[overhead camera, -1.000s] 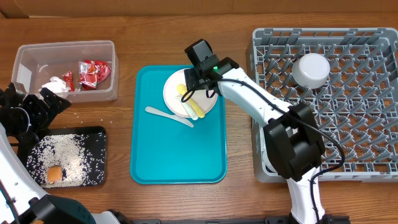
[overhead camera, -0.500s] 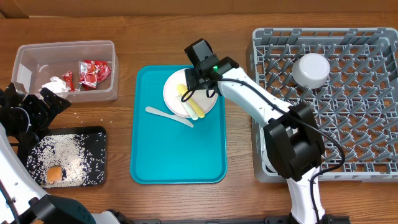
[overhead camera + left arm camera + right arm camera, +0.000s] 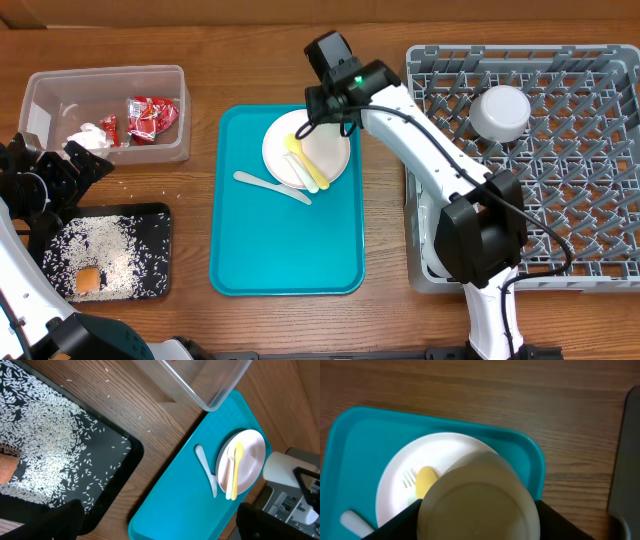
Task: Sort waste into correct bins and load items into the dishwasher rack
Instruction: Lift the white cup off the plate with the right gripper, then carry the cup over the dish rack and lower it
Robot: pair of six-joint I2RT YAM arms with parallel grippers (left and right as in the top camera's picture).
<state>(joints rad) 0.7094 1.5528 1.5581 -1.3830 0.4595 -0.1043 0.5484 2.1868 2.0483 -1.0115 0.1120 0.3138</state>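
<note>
Right gripper half spread, clamped around white cup, above far edge of white plate on teal tray. Yellow cutlery on plate. Left gripper spread wide, empty, near black tray of rice.

no text can be read
the red wrappers in the tub show pale print, too small and crinkled to make out; no other lettering, label, brand or number is legible in any view.
</note>
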